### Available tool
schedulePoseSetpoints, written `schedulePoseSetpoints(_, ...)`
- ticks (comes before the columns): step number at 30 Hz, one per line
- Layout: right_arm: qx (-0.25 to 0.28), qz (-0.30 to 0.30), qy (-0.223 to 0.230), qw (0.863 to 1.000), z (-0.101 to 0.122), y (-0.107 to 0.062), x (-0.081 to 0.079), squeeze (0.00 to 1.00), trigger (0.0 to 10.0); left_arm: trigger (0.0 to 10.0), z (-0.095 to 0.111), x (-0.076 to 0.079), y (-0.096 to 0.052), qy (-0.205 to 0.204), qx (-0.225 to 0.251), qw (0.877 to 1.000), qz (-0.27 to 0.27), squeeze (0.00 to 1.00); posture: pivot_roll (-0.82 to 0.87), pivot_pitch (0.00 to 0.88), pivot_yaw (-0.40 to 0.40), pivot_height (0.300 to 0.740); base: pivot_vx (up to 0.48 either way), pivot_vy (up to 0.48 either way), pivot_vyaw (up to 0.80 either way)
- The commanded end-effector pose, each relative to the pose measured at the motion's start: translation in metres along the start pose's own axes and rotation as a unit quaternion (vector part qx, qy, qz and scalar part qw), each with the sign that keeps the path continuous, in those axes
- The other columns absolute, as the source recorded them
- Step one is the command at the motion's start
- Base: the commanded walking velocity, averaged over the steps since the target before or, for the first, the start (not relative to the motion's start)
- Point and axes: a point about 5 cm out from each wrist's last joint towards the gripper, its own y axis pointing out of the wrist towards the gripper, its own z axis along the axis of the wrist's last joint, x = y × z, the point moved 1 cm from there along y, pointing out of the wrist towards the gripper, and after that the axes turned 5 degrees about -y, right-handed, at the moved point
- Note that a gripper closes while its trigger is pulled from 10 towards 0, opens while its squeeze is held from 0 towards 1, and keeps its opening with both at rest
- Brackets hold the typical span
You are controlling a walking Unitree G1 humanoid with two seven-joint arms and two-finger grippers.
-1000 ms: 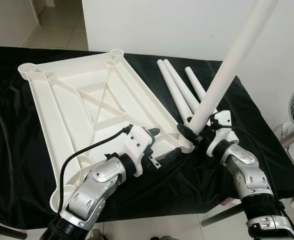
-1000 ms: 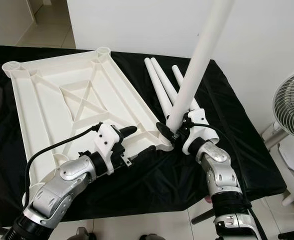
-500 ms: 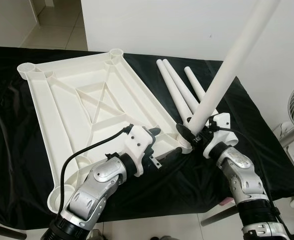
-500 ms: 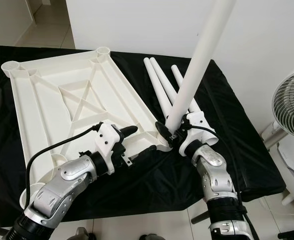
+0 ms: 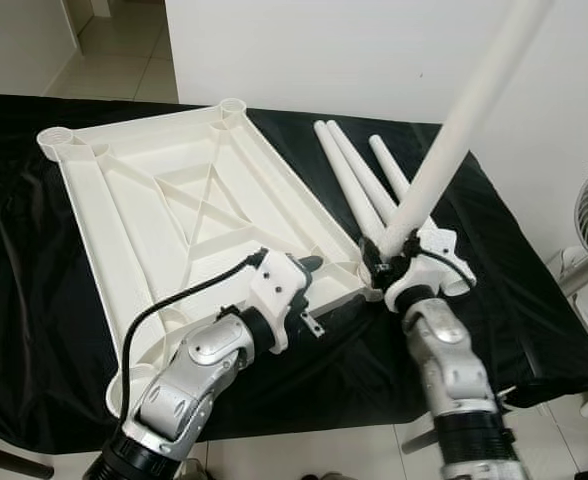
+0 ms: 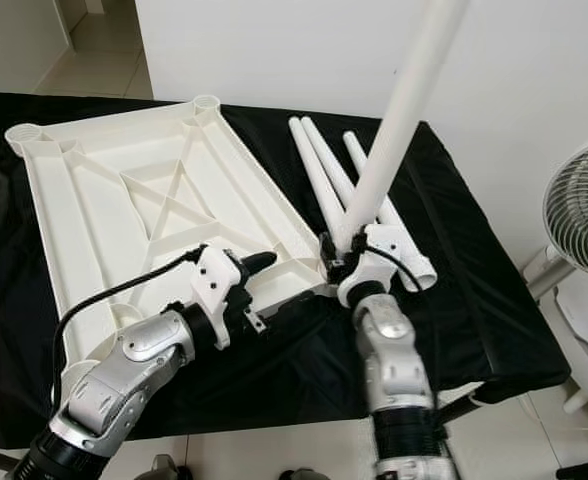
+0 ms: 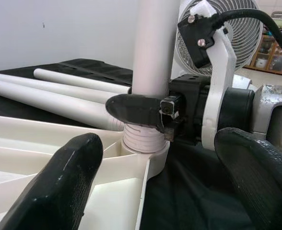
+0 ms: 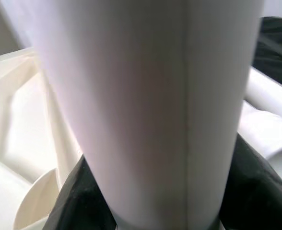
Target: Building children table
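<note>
Left wrist view: right hand [image 7: 146,111] clamps the leg [image 7: 153,52] in the tabletop [image 5: 164,210] socket; left hand [image 5: 309,290] open.

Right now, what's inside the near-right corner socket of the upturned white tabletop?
The threaded end of the upright white plastic leg sits in that round socket of the white ribbed tabletop; the right hand grips the leg just above. How deep it goes is hidden by the socket wall.
</note>
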Motion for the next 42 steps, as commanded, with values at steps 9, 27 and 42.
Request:
schedulePoseSetpoints(9,-0.049,-0.078,0.009,0.996,-0.015,-0.012,0.003,0.19,10.0,10.0,0.0,0.007,0.005,-0.004,0.001,1.0,-0.029,0.0,0.01,0.072,-0.071,0.74,0.0,0.0,0.0)
schedulePoseSetpoints(27,-0.019,0.067,0.002,0.998,-0.001,-0.005,0.005,0.0,10.0,10.0,-0.001,0.008,0.005,-0.005,0.002,0.999,-0.033,0.0,0.01,0.058,-0.075,0.74,0.0,0.0,0.0)
schedulePoseSetpoints(42,-0.02,0.251,-0.067,0.965,-0.002,0.015,0.024,0.0,10.0,10.0,0.001,0.009,0.005,-0.007,0.005,1.0,-0.03,0.0,0.02,0.08,-0.074,0.74,0.0,0.0,0.0)
